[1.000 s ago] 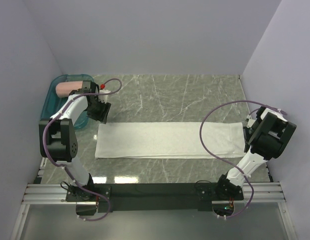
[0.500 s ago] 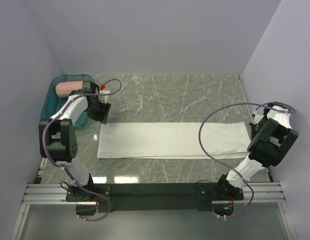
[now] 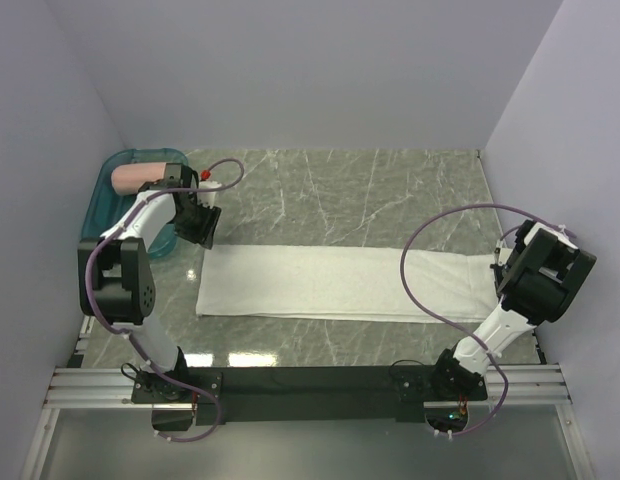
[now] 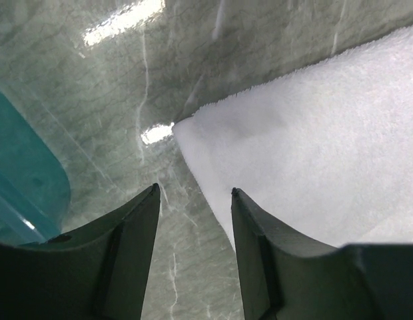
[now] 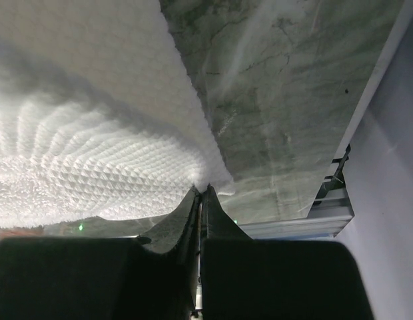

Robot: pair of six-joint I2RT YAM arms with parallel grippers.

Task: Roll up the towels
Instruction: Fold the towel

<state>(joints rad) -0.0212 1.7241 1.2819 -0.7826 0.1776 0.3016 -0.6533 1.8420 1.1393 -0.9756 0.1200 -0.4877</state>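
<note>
**One towel looks done, the white one not yet begun**

From where I stand, the pink towel [image 3: 133, 176] sits as a stubby roll in the teal tray [image 3: 102, 200] at the far left corner, so I take that half of the job as finished. The white towel [image 3: 340, 283] is another matter – it lies flat in one long strip across the middle of the desk [image 3: 340, 190], with no turn of a roll at either end.

The right hand [image 5: 200, 192] is at the strip's right end, fingers pressed tight together with the towel's corner pinched at their tips, and the cloth humps up a little behind them. The left hand [image 4: 195, 193] hangs over the far left corner of the strip, fingers partly apart and holding nothing; bare desk and the towel's edge show between them.

Some of it I can't make out. The left arm covers part of the pink roll, the right arm hides the strip's very end in the overhead view (only the wrist view shows the pinch), and I can find no label on the white cloth – all the rolling of it remains to do
</note>
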